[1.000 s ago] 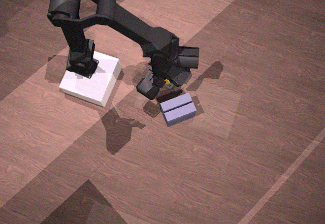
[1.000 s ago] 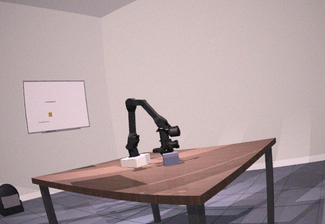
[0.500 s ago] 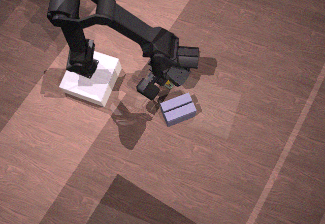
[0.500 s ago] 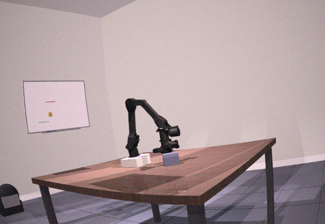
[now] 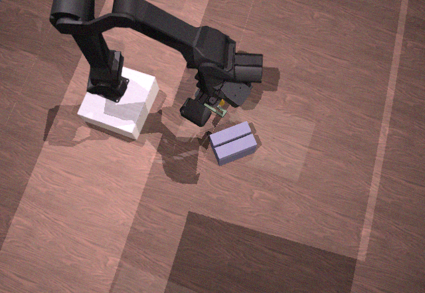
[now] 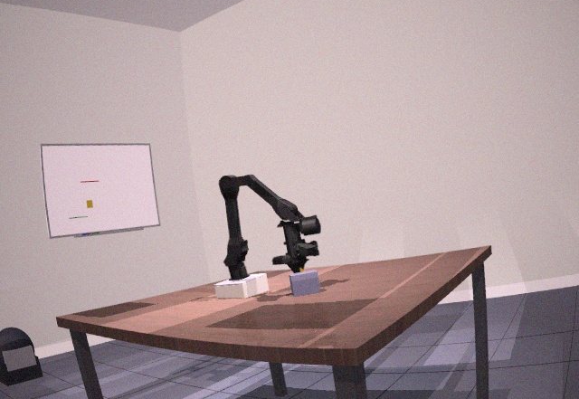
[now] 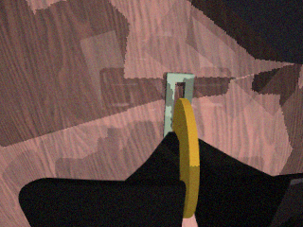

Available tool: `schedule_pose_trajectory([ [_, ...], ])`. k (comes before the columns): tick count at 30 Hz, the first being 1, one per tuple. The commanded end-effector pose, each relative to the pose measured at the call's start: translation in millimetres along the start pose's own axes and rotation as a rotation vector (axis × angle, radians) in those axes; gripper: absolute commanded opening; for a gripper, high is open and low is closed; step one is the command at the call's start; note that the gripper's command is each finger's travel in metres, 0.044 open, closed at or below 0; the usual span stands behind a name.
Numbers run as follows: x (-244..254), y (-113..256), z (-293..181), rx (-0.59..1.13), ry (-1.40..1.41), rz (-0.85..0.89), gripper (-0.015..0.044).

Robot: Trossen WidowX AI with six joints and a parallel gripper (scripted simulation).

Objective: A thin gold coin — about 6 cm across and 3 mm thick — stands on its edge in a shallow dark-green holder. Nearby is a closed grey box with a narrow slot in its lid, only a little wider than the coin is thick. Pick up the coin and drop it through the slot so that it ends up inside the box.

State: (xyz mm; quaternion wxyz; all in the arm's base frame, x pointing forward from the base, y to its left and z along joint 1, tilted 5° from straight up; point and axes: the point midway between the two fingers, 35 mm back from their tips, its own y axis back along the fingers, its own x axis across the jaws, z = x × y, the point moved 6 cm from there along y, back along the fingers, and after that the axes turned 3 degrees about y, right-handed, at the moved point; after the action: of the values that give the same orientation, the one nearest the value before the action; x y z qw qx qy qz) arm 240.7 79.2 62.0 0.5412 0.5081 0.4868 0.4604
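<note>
My gripper (image 5: 216, 101) (image 6: 298, 270) (image 7: 176, 138) is shut on the gold coin (image 5: 222, 102) (image 6: 301, 270) (image 7: 190, 153). The coin is upright, edge-on in the wrist view, and its far part sticks out beyond the fingers. The green holder (image 5: 224, 113) (image 7: 169, 111) is below the coin, which appears raised above it; the exact gap cannot be told. Part of the holder is hidden behind the fingers and coin. The grey-lilac box (image 5: 236, 149) (image 6: 305, 283) stands closed beside the holder, with a dark slot (image 5: 232, 139) along its lid. It is only partly in the wrist view, at the top right corner.
The arm's white base block (image 5: 146, 105) (image 6: 256, 284) stands to the left of the box in the top and exterior views. The wooden table (image 5: 274, 214) (image 6: 402, 287) carries broad shadows and lighter patches. A whiteboard (image 6: 117, 189) hangs on the wall behind.
</note>
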Motion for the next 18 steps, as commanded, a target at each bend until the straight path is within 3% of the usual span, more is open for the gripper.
schedule_pose_trajectory([
  [1, 0.6, 8.6, 0.7, 0.003, -0.007, 0.003, 0.0000],
  [18, -1.3, 51.4, 0.1, 0.012, -0.029, -0.007, 0.0000],
])
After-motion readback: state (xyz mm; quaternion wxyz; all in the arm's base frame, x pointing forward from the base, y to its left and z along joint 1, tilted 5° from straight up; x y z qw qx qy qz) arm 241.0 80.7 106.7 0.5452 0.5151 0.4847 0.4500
